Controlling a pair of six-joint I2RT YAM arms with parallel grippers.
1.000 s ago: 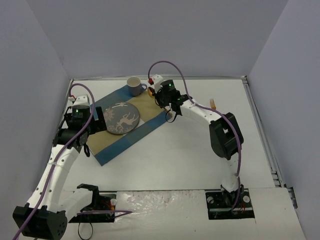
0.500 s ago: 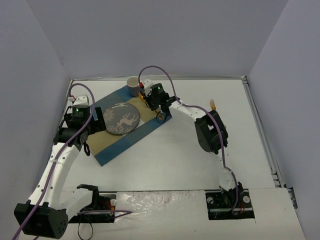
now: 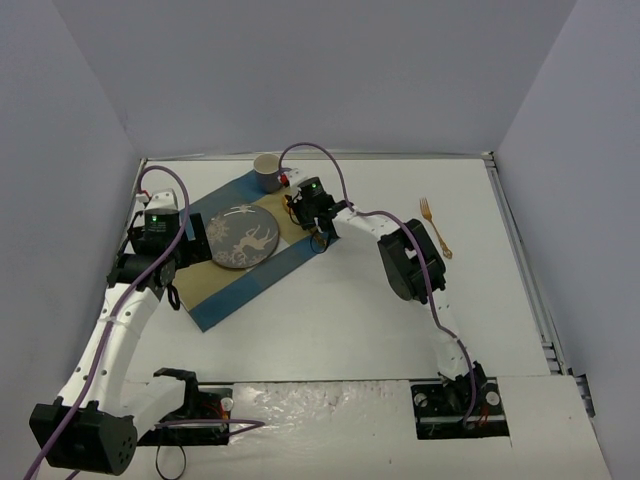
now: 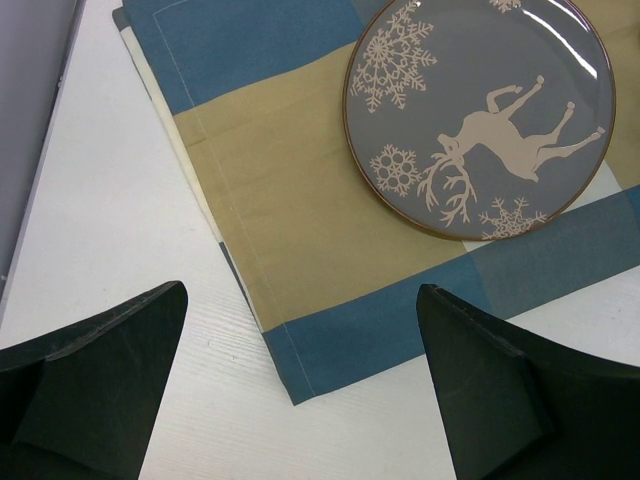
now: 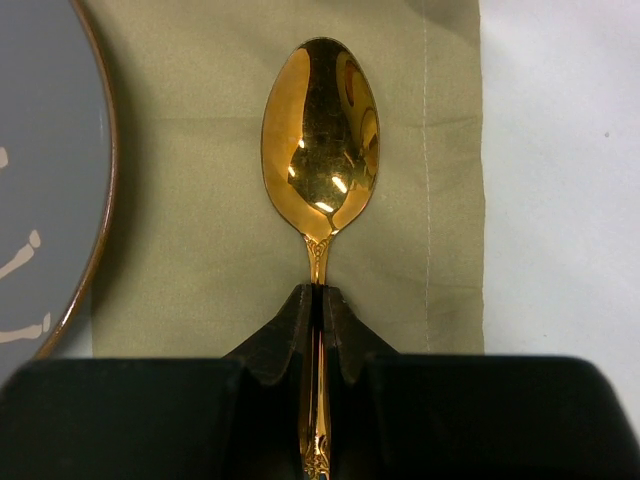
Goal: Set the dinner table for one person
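The white dinner table (image 3: pixel 360 320) holds a blue-and-tan striped placemat (image 3: pixel 228 285) at the back left. A grey plate with a white reindeer (image 3: pixel 241 238) lies on the mat. My right gripper (image 3: pixel 318 234) is at the mat's right edge, shut on the handle of a gold spoon (image 5: pixel 320 135). The spoon's bowl is over the tan cloth (image 5: pixel 200 250), beside the plate's rim (image 5: pixel 40 170). My left gripper (image 4: pixel 302 300) is open and empty above the mat's corner (image 4: pixel 295 385), with the plate (image 4: pixel 480 110) further off.
A beige cup (image 3: pixel 267 171) stands at the mat's far corner. A gold fork (image 3: pixel 436 228) lies on the table to the right. Grey walls close in the back and sides. Both arm bases stand at the near edge.
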